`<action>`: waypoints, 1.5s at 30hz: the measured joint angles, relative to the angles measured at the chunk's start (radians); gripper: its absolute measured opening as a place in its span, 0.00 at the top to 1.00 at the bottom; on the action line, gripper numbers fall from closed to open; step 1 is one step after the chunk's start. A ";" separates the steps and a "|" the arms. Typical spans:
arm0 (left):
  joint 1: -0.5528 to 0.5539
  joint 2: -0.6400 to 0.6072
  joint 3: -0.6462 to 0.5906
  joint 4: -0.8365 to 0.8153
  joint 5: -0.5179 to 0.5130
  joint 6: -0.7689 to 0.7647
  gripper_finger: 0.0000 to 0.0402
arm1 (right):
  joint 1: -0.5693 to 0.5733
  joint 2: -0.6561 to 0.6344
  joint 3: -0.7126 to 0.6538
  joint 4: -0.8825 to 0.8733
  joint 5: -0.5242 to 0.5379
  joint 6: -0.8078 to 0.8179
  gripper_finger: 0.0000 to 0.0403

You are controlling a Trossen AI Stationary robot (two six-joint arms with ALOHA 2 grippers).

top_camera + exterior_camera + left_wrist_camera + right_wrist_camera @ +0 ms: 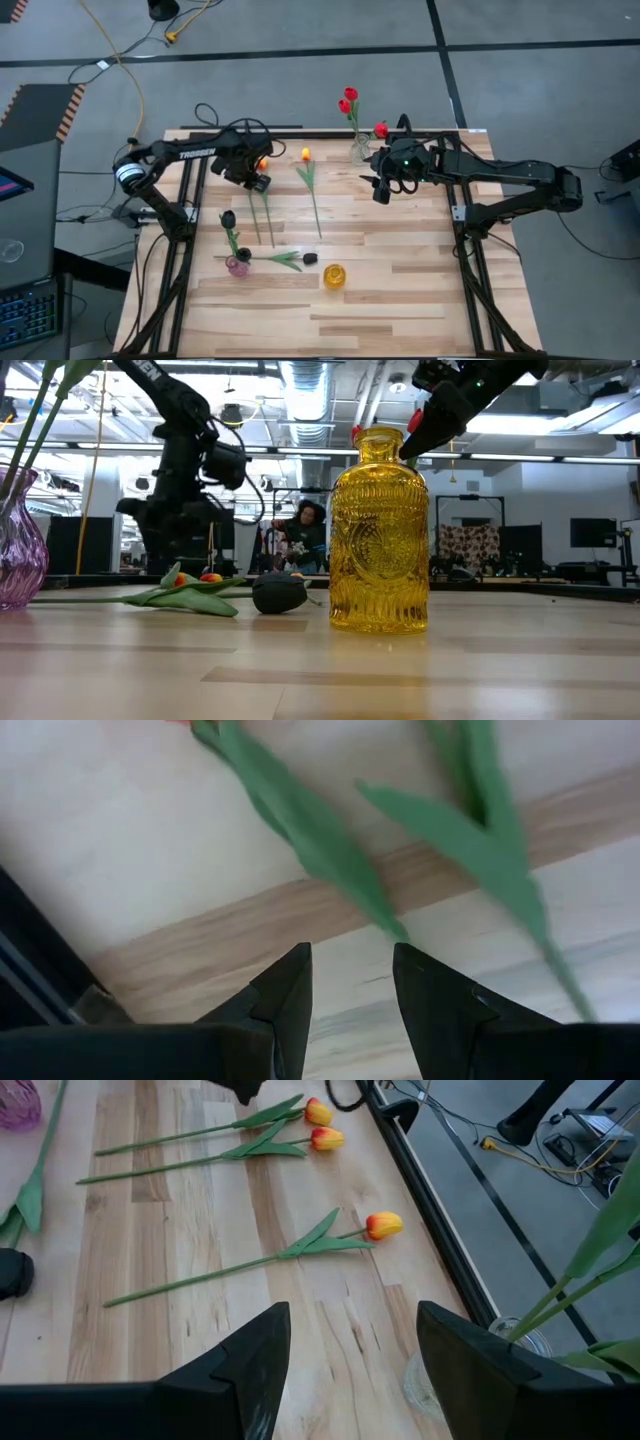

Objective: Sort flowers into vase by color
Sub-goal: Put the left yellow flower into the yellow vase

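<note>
The yellow glass vase [379,530] stands nearest the low camera, at the near middle of the table [400,290], and no flower is in it yet. Left of it the pink vase [238,265] already holds two black tulips [228,218]; a third black tulip [309,258] lies flat on the boards between the two vases. At the far edge the clear vase [360,150] holds three red tulips [349,97].

Three yellow-orange tulips [384,1226] lie on the table at the far left and middle. So I judge red as done, black as two-thirds done, and yellow-orange as not started.

The left gripper [259,183] is low over two of these stems, its fingers [285,1000] partly apart with nothing between them, only bare wood and leaves ahead. The right gripper [381,188] waits near the clear vase, its fingers [250,1360] wide apart and empty.

The table is of pale wooden planks in a black frame. Around it is grey floor with cables; behind, a large room with ceiling lights and a person far off.
</note>
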 joint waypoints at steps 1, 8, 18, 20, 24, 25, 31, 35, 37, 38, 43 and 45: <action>0.000 0.000 -0.017 0.009 0.000 -0.001 0.68 | 0.000 0.000 0.000 0.000 0.000 0.000 0.39; -0.005 0.000 -0.124 0.170 0.059 -0.035 0.68 | 0.000 0.000 0.000 0.000 0.000 0.000 0.39; -0.005 0.000 -0.138 0.208 0.043 -0.078 0.68 | 0.000 0.000 0.000 0.000 0.000 0.000 0.39; -0.005 0.000 -0.138 0.210 0.040 -0.088 0.68 | 0.000 0.000 0.000 0.000 0.000 0.000 0.39; -0.006 0.000 -0.138 0.210 0.033 -0.107 0.68 | 0.000 0.000 0.000 0.000 0.000 0.000 0.39; -0.006 0.000 -0.138 0.210 0.033 -0.112 0.68 | 0.000 0.000 0.000 0.000 0.000 0.000 0.39; -0.006 -0.001 -0.187 0.282 0.063 -0.148 0.68 | 0.000 0.000 0.000 0.000 0.000 0.000 0.39; -0.007 -0.006 -0.207 0.302 0.061 -0.154 0.68 | 0.000 0.000 0.000 0.001 0.000 0.000 0.39; -0.007 -0.006 -0.206 0.303 0.058 -0.155 0.70 | 0.000 0.000 0.000 0.001 0.000 0.000 0.39; -0.007 -0.006 -0.204 0.300 0.058 -0.154 0.72 | 0.000 0.000 0.000 0.001 0.000 0.000 0.39; -0.006 -0.002 -0.192 0.292 0.055 -0.144 0.88 | 0.000 0.000 0.000 0.001 0.000 0.000 0.39; -0.006 -0.002 -0.192 0.292 0.055 -0.144 0.94 | 0.000 0.000 0.000 0.001 0.000 0.000 0.39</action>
